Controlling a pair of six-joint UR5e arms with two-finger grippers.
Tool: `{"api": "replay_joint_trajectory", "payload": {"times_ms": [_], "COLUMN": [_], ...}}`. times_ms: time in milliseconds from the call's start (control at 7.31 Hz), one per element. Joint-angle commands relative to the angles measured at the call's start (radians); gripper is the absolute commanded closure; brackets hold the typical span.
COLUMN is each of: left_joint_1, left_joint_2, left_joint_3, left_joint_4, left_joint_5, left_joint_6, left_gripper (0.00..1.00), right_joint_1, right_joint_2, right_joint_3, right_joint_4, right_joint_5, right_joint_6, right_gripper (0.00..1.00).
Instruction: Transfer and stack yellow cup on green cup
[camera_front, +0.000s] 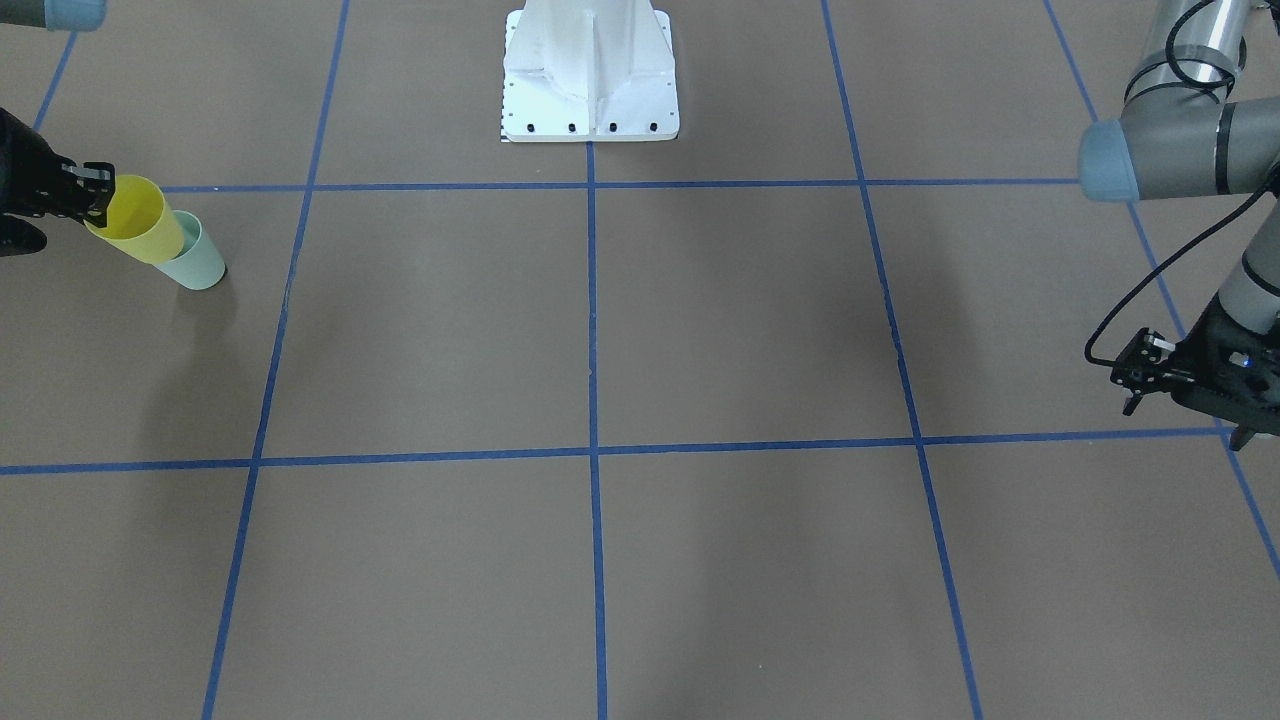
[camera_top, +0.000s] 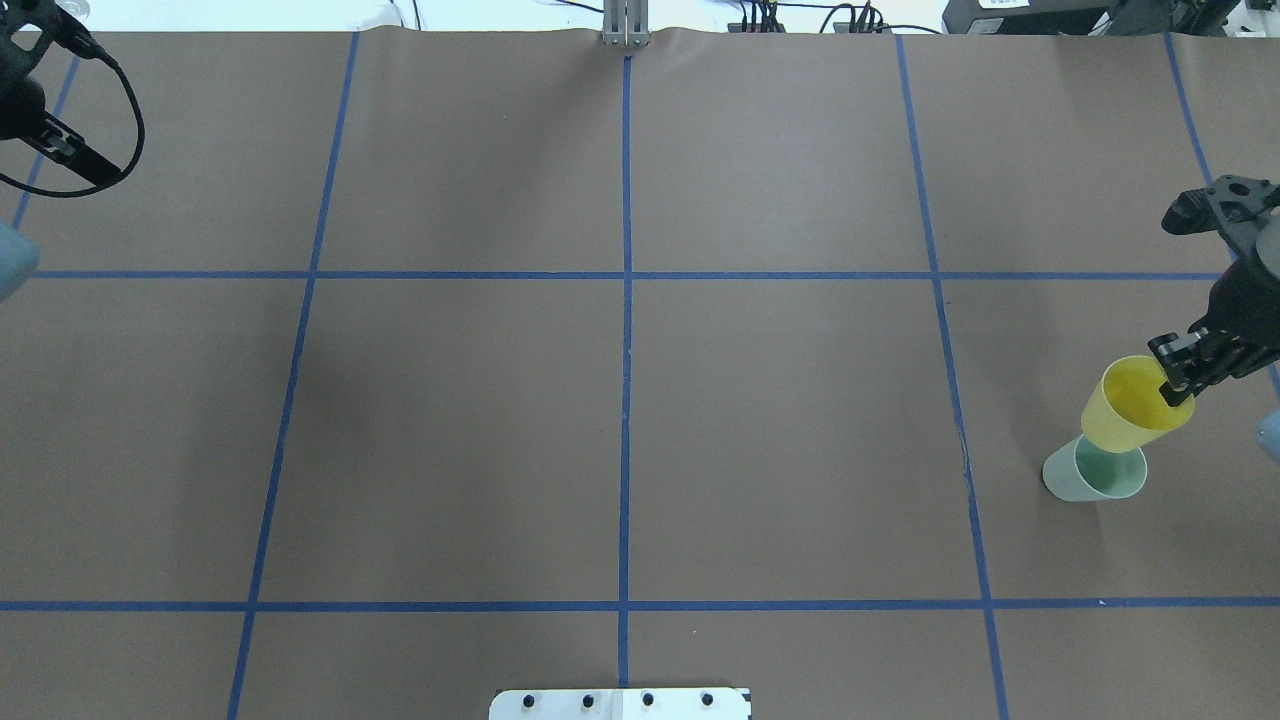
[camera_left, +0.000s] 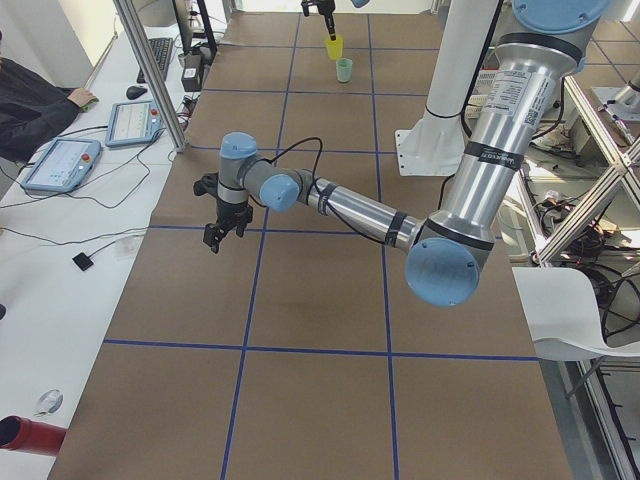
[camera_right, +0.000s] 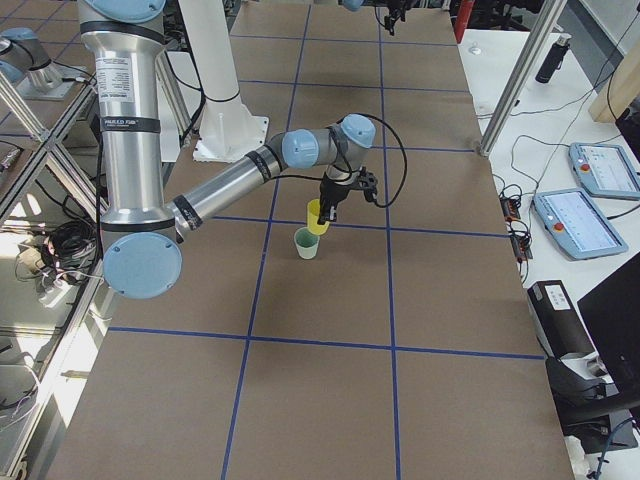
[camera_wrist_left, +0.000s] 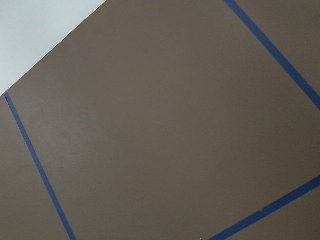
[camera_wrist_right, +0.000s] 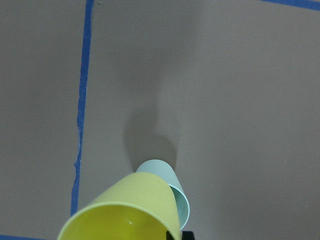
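Note:
My right gripper (camera_top: 1176, 386) is shut on the rim of the yellow cup (camera_top: 1122, 412), with one finger inside the cup. It holds the cup tilted in the air, at the table's end on my right. The green cup (camera_top: 1094, 477) stands upright on the table just below and beside the yellow cup's base. I cannot tell whether they touch. In the right wrist view the yellow cup (camera_wrist_right: 125, 215) overlaps the green cup (camera_wrist_right: 172, 182). My left gripper (camera_left: 224, 238) hovers open and empty above the table at the opposite end.
The brown table (camera_top: 620, 430) carries a grid of blue tape lines. The white robot base (camera_front: 590, 75) stands at the middle of my side. Tablets and cables (camera_left: 70, 160) lie on a side bench beyond the table's far edge.

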Motion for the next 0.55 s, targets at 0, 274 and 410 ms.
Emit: {"api": "replay_joint_trajectory", "payload": {"times_ms": [0, 274, 410], "left_joint_1": [-0.003, -0.003, -0.004], "left_joint_2": [0.001, 0.001, 0.001], "left_joint_3": [-0.002, -0.003, -0.008], "left_joint_4": [0.000, 0.000, 0.000], "left_joint_5": [0.000, -0.002, -0.002], "left_joint_6": [0.000, 0.000, 0.000], "left_gripper": [0.00, 0.00, 0.00], "right_joint_1": [-0.032, -0.032, -0.032], "right_joint_2": [-0.004, -0.008, -0.007], "right_joint_3": [-0.026, -0.032, -0.042], "right_joint_4": [0.001, 0.001, 0.001], "right_joint_5": [0.000, -0.002, -0.002], "right_joint_6": [0.000, 0.000, -0.001], "right_gripper": [1.00, 1.00, 1.00]}}
